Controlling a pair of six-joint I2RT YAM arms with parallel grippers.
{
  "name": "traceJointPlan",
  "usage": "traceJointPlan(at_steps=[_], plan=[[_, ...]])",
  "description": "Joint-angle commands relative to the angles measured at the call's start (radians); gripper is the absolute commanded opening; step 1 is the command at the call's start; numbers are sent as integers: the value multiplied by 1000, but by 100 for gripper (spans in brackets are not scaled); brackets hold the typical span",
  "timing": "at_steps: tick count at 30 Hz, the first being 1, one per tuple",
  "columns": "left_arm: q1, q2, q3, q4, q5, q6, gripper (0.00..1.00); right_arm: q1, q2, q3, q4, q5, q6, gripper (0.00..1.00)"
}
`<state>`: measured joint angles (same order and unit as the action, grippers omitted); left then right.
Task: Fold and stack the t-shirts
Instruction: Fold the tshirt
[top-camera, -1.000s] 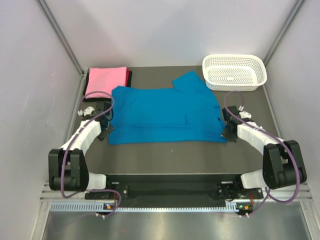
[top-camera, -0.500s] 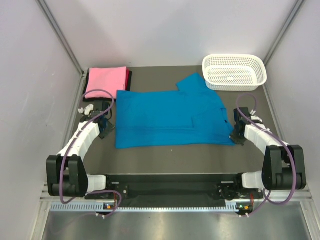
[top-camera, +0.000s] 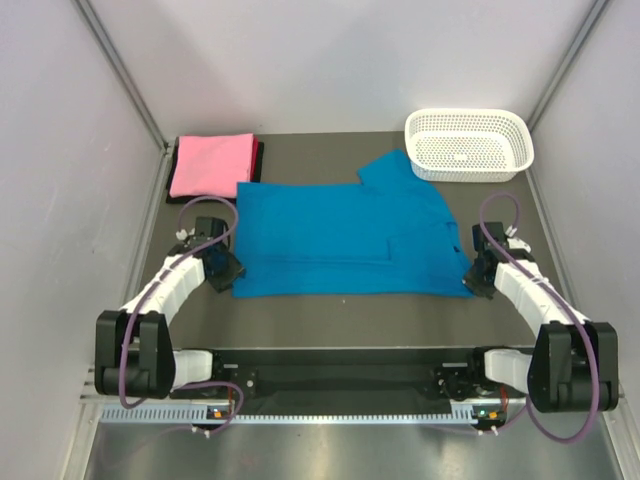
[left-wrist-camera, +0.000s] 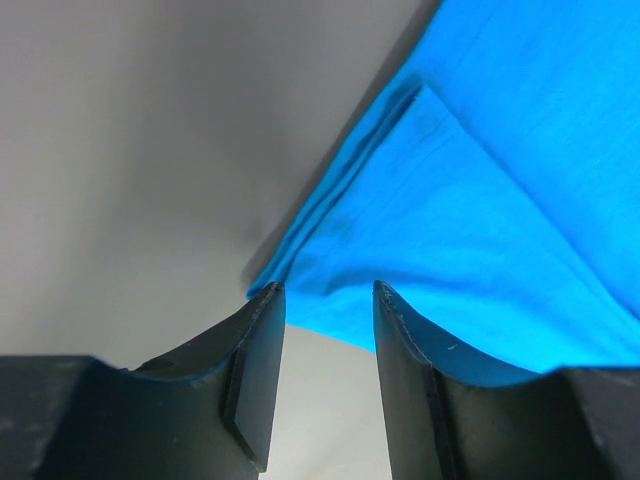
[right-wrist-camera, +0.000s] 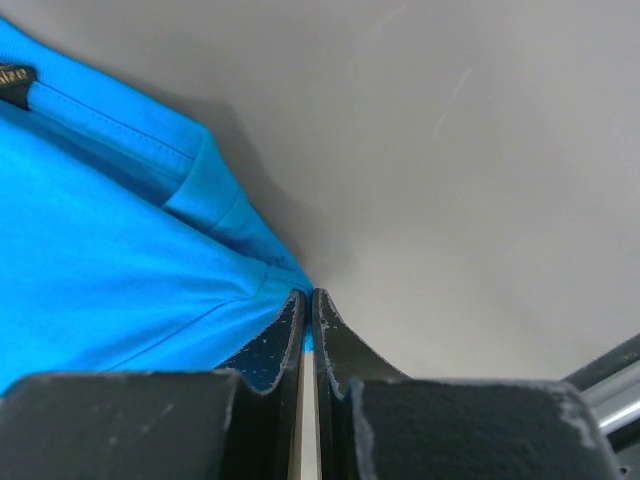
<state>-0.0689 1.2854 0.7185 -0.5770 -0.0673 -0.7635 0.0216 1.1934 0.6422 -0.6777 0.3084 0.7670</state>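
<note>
I count four shirts: one blue shirt (top-camera: 345, 240) spread flat mid-table, and one pink shirt (top-camera: 212, 163) folded atop one red and one dark shirt (top-camera: 262, 158) in the far-left corner. There is one basket (top-camera: 468, 174). My right gripper (right-wrist-camera: 306, 295) pinches the blue shirt's corner; my left gripper (left-wrist-camera: 325, 300) stands half apart, empty (collar tag (right-wrist-camera: 15, 82) unreadable).

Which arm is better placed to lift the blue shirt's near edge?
Right. The right gripper is shut on a near corner of the blue shirt; the left gripper stands open at the other, gripping nothing.
</note>
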Motion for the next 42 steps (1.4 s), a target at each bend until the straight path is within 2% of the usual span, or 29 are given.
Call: traceJointPlan(at_steps=[1,11,15,17,18,19,23,27,33,40,42], plan=[[0,-58,-16,20,-14,12,45,-12,-41,-13,-20,14,-14,0],[0,-32,-135,66,-42,-51,46,-12,-35,-18,3,-11,-28,0],[0,-14,-140,78,-84,-48,42,-14,-40,-21,0,-9,-29,0],[0,-6,-125,75,-92,-49,15,-12,-38,-18,-25,-9,-31,0],[0,-8,-120,74,-92,-49,5,-14,-31,-6,-40,-15,-31,0],[0,-8,-116,68,-100,-53,0,-40,-28,5,-58,-15,-32,0],[0,-26,-77,2,-124,-53,0,-49,-46,42,-144,-9,-18,0],[0,-99,-74,-78,-154,-63,0,-49,-130,30,-200,-29,2,0],[-19,-199,-102,-113,-170,-92,0,-49,-195,30,-279,-23,25,0],[-32,-98,-61,-205,-216,-148,0,-49,-183,27,-318,-32,40,0],[-37,-63,-33,-294,-255,-201,1,-49,-173,27,-318,-46,38,0]])
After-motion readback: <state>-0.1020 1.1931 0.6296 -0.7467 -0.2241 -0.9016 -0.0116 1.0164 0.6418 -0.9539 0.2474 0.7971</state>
